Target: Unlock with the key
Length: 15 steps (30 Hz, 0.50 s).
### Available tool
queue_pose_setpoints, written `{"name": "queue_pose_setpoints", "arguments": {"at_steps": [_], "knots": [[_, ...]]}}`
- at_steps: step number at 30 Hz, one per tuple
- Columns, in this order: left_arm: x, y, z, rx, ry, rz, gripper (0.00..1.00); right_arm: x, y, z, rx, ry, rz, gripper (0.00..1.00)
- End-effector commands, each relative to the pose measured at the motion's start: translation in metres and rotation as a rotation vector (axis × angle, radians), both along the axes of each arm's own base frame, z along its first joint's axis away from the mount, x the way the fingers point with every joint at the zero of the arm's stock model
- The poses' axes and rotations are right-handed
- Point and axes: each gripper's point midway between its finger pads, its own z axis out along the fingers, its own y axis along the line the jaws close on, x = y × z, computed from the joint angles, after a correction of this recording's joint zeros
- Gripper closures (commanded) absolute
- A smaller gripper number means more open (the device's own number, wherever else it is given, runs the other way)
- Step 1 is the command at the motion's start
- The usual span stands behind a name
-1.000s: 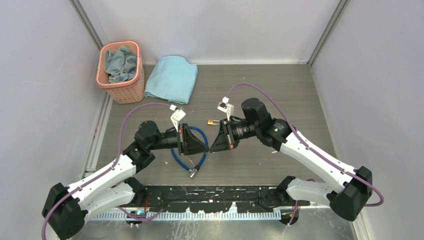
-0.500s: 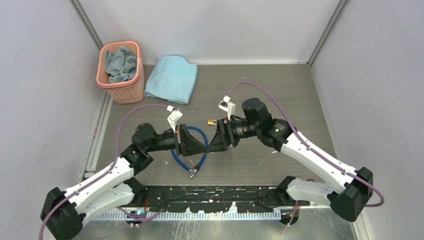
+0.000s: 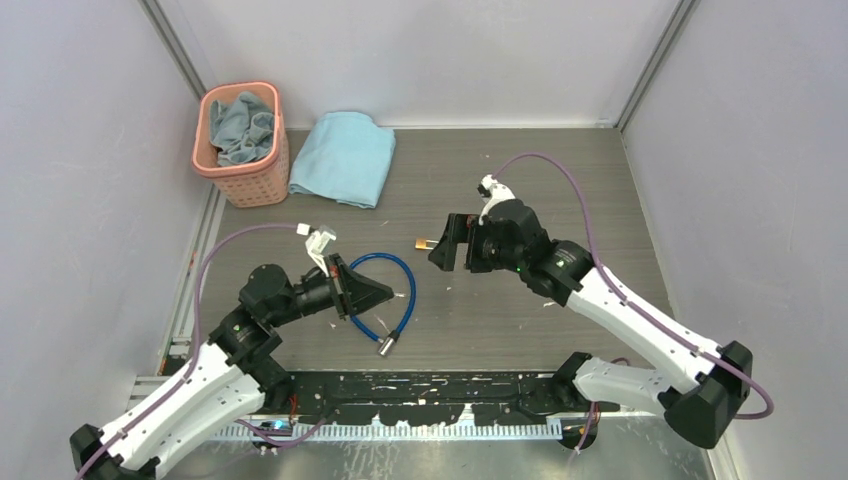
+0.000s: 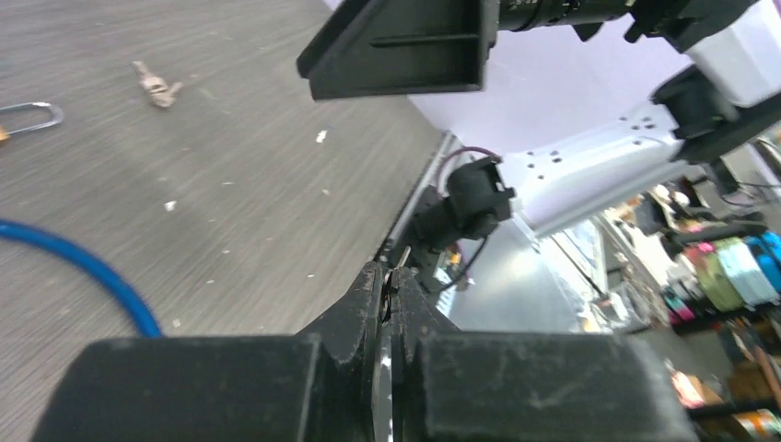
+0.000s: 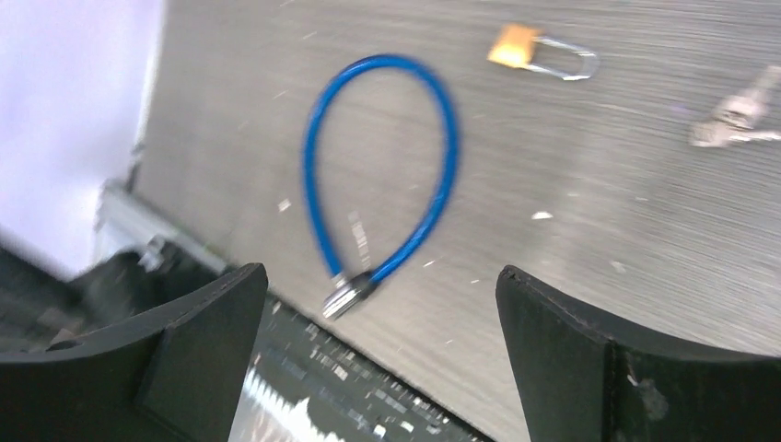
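The left gripper (image 4: 390,281) is hovering above the grey wood-grain tabletop (image 3: 560,180) with its two black fingers clenched together. A thin pale sliver is poking out between the tips in the left wrist view. It may be a bit of metal, but it is too small to tell.

The right gripper (image 5: 378,276) is hanging released, its jaws spread wide with nothing between them. It is looking down on the task's things.

The tiny silvery-grey metal key (image 5: 732,118) is lying flat on the tabletop, touched by neither gripper. In the right wrist view it is lying near the small brass padlock with a silver shackle (image 5: 520,46), to its right and apart from it. From above, the right gripper is hiding the key.

The padlock is resting on its side just beyond the blue looped cable (image 5: 449,161) without touching it. The cable's silver metal end (image 5: 345,295) is pointing toward the near edge.

At the far left, a pink plastic basket (image 3: 250,180) is holding a crumpled blue-grey cloth (image 3: 243,125). A folded light-blue towel (image 3: 343,157) is lying just beside the basket.
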Motion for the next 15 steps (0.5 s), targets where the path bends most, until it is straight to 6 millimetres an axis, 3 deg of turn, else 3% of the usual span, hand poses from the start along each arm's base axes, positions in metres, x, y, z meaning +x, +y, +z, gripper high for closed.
{"name": "queue_pose_setpoints", "arguments": {"at_steps": [1,9,15], "knots": [[0.014,0.024,-0.029,0.129,0.008,0.165,1.0,0.046,-0.037,-0.031,-0.181,0.004,-0.336,0.0],[0.015,0.058,-0.057,0.285,0.06,0.298,1.0,0.077,-0.01,-0.081,-0.338,0.084,-0.333,0.02],[0.013,0.069,-0.062,0.296,0.068,0.339,1.0,0.104,0.025,-0.119,-0.417,0.137,-0.263,0.07]]}}
